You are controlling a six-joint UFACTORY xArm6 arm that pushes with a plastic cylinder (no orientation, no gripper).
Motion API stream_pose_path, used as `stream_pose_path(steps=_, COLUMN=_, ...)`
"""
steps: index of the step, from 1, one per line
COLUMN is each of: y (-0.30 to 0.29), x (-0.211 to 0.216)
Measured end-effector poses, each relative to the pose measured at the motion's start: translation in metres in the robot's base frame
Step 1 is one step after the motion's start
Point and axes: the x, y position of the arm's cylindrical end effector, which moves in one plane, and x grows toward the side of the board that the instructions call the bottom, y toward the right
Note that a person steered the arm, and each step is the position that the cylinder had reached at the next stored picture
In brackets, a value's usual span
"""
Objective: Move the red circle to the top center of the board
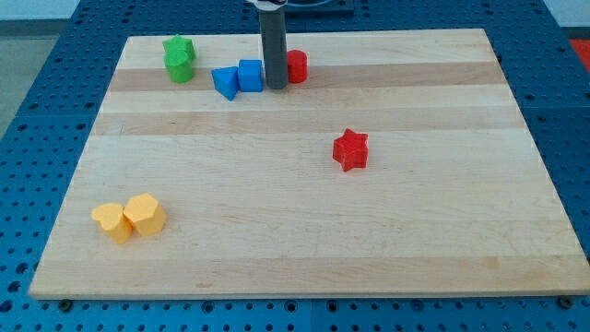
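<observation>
**Fingers none: rod tip sits by red circle, top centre**

Fingers: n/a on this rig. The arm ends in a plain dark rod, so nothing opens or shuts and nothing is held. My tip (276,88) is down on the bench (295,267), wedged between the blue cube (250,75) and the red circle (297,65). It looks to be touching the circle's left side or just beside it; can't tell which.

Near to far:
- View's bottom left: two yellow blocks (112,222) (145,214) touching each other, the right one approx. hexagonal. Well clear of the job.
- Mid-bench, right of centre: red star (350,149), alone, not in the way.
- Far strip: blue block of unclear shape (225,82) against the blue cube, then tip, then red circle. Green block (179,58) is further toward the view's left.

Step in hand, my read: the circle is already at approx. top centre, w/ a little bench left between it and the far edge. Only a fine nudge is needed, if any. From this side a push sends it toward the view's right, so keep it short. To send it farther up, bring the tip round to the circle's near side first, w/o dragging the blue cube along.

Surface: pale wooden planks, flat and smooth-looking, prob. low friction, so blocks may slide on. Around it there is a blue perforated base (37,111). Some pale background shows in the view's top corners.
</observation>
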Motion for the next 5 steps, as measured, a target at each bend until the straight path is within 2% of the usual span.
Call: stream_pose_path(steps=5, y=0.034, x=-0.043)
